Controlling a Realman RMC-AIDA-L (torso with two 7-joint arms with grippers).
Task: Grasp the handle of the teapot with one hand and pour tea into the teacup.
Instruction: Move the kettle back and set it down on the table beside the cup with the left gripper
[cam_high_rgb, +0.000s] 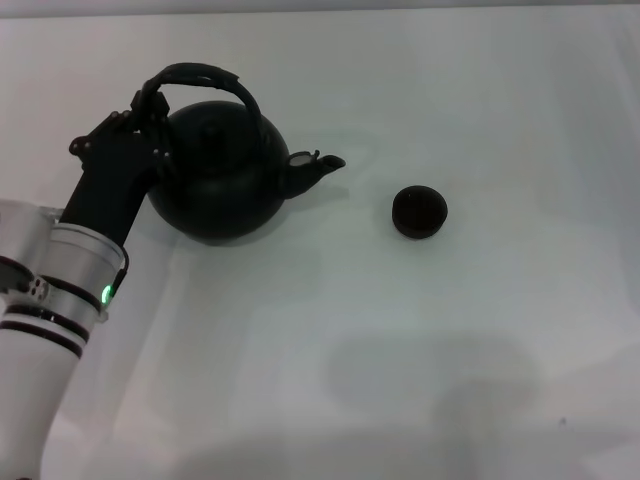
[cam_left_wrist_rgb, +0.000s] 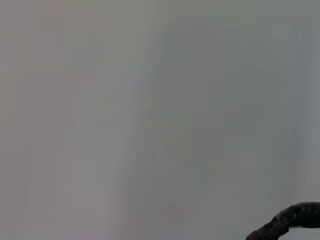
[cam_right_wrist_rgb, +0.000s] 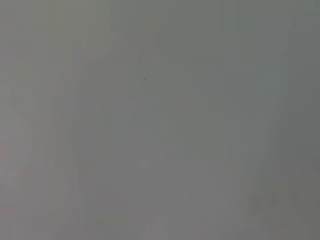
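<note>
The teapot stands upright on the white table, in the far left part of the scene, a round matte black body with its short spout pointing right toward the teacup. The handle arches over the top of the pot, joined to the body at both sides, and its left end runs down to where the left gripper sits. That gripper is pressed up against the left side of the pot at the foot of the handle; its black fingers blend into the black pot there, so I cannot tell whether they are closed around the handle or only lie beside it. The left arm reaches in from the near left edge, white with black rings and a small green light. In the left wrist view only a rough black curve of the handle shows at one corner against the pale table. The teacup is a tiny dark bowl standing alone, right of the spout and apart from it.
</note>
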